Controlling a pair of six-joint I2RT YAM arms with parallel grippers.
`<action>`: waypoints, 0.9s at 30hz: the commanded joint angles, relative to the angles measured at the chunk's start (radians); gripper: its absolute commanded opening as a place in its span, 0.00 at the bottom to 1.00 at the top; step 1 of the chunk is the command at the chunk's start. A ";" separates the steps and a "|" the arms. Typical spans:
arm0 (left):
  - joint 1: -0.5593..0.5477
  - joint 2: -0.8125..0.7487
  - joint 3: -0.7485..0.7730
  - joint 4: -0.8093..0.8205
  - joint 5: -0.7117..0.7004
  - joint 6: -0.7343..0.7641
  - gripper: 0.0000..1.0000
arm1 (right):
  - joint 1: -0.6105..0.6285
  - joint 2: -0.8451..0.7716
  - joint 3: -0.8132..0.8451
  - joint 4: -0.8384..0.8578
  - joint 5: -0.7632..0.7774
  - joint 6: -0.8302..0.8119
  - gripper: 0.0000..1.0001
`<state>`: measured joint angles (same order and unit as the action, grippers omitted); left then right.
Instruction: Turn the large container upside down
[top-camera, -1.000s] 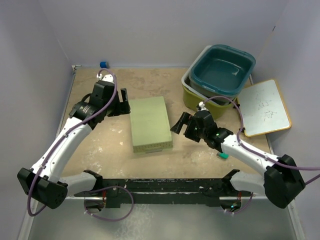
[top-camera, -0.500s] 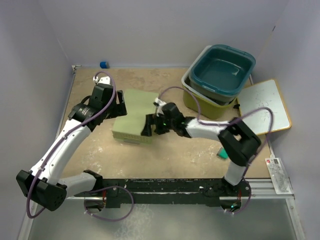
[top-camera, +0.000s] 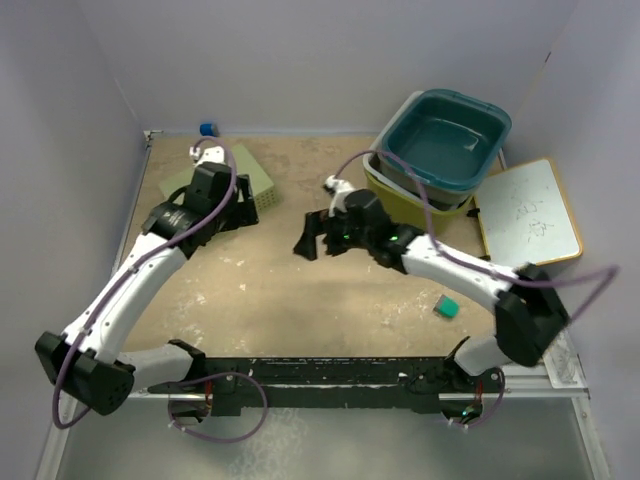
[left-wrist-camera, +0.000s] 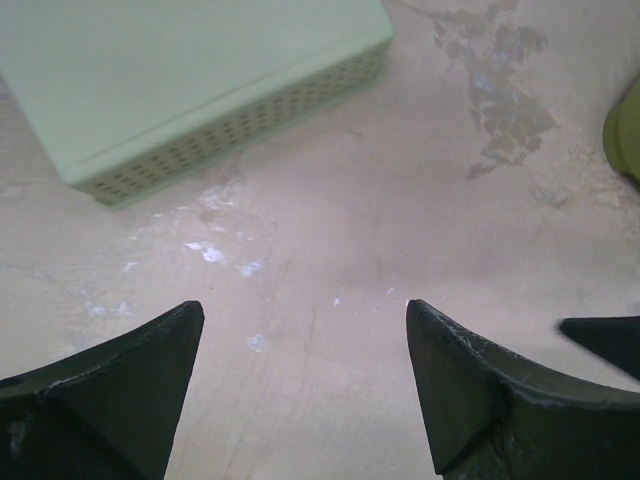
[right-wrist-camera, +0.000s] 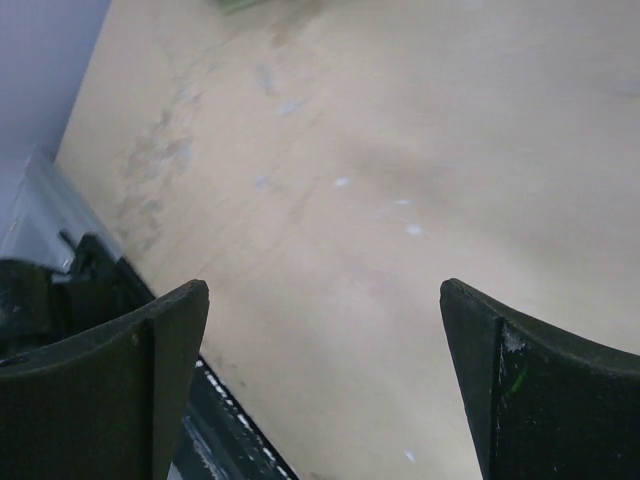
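Left gripper (left-wrist-camera: 302, 312) and right gripper (right-wrist-camera: 325, 290) are both gaping wide, holding nothing. The olive-green container (top-camera: 392, 203) is sitting upright with a teal tub (top-camera: 445, 140) stacked in it, likely blocking the flip.

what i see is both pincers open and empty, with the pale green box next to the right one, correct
No: the top external view shows the pale green box beside the left pincer, not the right pincer. Both pincers are open and empty.
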<state>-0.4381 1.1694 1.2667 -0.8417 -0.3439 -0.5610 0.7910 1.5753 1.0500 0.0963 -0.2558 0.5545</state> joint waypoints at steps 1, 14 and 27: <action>-0.066 0.098 -0.074 0.132 0.062 -0.014 0.79 | -0.092 -0.279 -0.031 -0.351 0.333 -0.068 1.00; 0.136 0.539 -0.034 0.409 0.136 -0.003 0.78 | -0.354 -0.308 0.478 -0.736 0.706 -0.114 1.00; 0.284 0.867 0.317 0.422 0.183 0.022 0.79 | -0.467 0.256 1.133 -0.942 0.649 -0.076 0.97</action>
<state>-0.1986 1.9614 1.4559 -0.4610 -0.1886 -0.5526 0.3271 1.7222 2.0354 -0.7525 0.4240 0.4492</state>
